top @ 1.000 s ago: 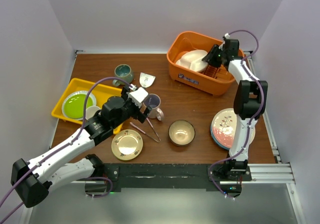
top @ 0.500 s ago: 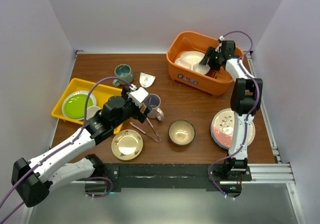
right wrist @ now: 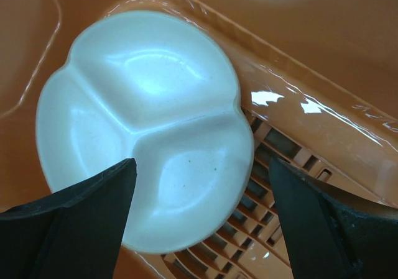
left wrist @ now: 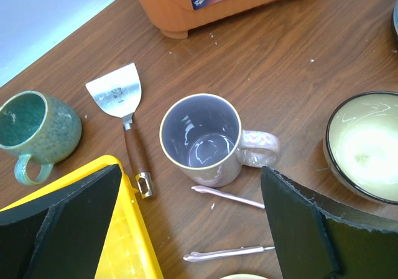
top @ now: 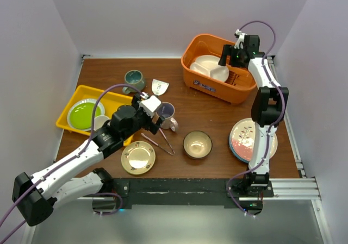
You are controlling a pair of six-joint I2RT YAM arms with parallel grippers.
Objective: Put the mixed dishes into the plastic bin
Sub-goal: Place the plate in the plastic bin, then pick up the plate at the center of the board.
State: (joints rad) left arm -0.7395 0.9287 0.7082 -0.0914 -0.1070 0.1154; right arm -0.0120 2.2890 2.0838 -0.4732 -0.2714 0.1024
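Observation:
The orange plastic bin (top: 188, 52) stands at the back right, and a white divided plate (top: 209, 67) (right wrist: 143, 123) lies flat inside on its slotted base. My right gripper (top: 228, 56) (right wrist: 202, 167) hangs open just above the plate, gripping nothing. My left gripper (top: 157, 111) (left wrist: 191, 170) is open above a lavender mug (top: 167, 111) (left wrist: 200, 136) that stands upright on the table. Also on the table are a teal mug (top: 133, 81), a bronze bowl (top: 197, 144), a cream plate (top: 138, 157) and a pink floral plate (top: 247, 138).
A yellow tray (top: 117, 98) at the left holds a lime-green plate (top: 84, 113). A metal spatula (left wrist: 121, 99) lies between the two mugs. Thin pink tongs (left wrist: 230, 195) lie just in front of the lavender mug.
My right gripper has opened and let go of the white divided plate, which dropped from tilted to flat in the bin; the gripper drew back toward the bin's far right. The left arm stayed still.

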